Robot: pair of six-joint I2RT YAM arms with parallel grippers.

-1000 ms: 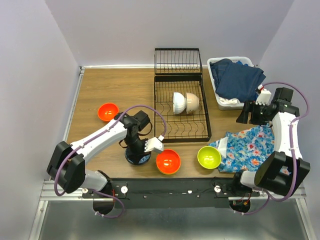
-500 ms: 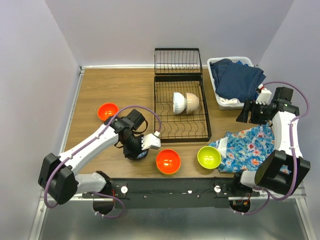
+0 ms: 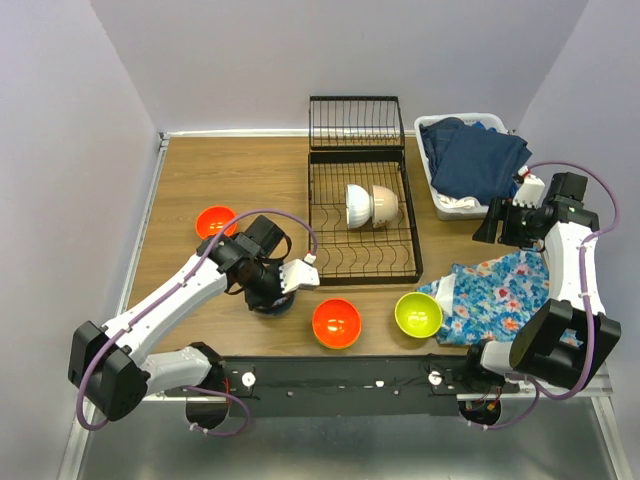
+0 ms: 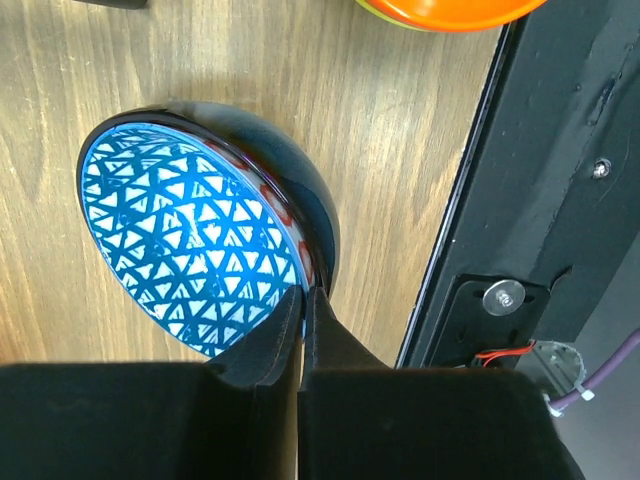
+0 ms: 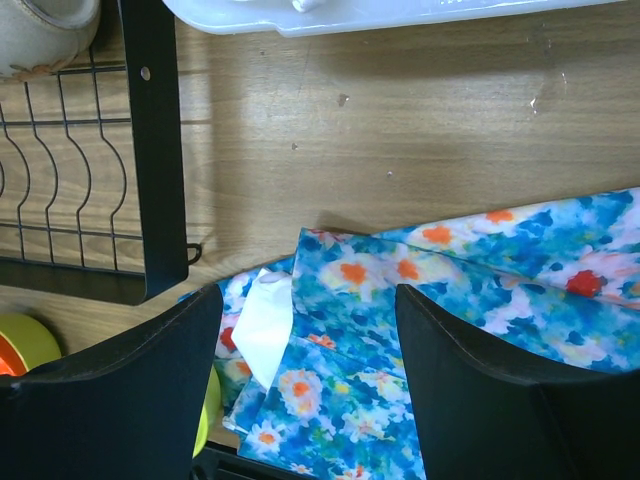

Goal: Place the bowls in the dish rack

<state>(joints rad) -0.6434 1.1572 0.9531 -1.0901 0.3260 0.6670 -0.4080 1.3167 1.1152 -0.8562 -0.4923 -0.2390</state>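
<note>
**Table** (image 3: 230, 170): wooden, with walls along the left, far and right edges. Bare wood is shown from the far left corner to the rack's left side. A narrower bare strip lies between the rack and the white tub (image 3: 446, 205).

**Dish rack** (image 3: 330, 190): black wire, set mid-table and reaching the far edge. A white bowl (image 3: 358, 205) and a cream bowl (image 3: 386, 204) are stood on edge in its slots, touching each other.

**First orange bowl** (image 3: 215, 222): placed upright near the left edge, well apart from the rack.

**Second orange bowl** (image 3: 336, 323) and **lime green bowl** (image 3: 418, 314): placed upright along the near edge, just beside the black rail (image 3: 340, 378). The green one touches the floral cloth (image 3: 500, 290).

**Patterned bowl** (image 4: 190, 250): blue triangle lattice inside, dark outside, tilted on edge over the wood near the near edge, left of the second orange bowl. Contact with the table cannot be told.

**Left end effector** (image 4: 303, 310): clenched on the patterned bowl's rim, one finger inside and one outside. The arm is stretched diagonally from the near left corner, with the wrist bent downward.

**Right end effector** (image 5: 305, 370): fingers are spread wide with nothing held, over the cloth's edge near the rack's near right corner. The arm is folded upward along the right edge, with the forearm turned toward the rack.

**White tub**: set in the far right corner and filled with dark blue fabric (image 3: 475, 160).
</note>
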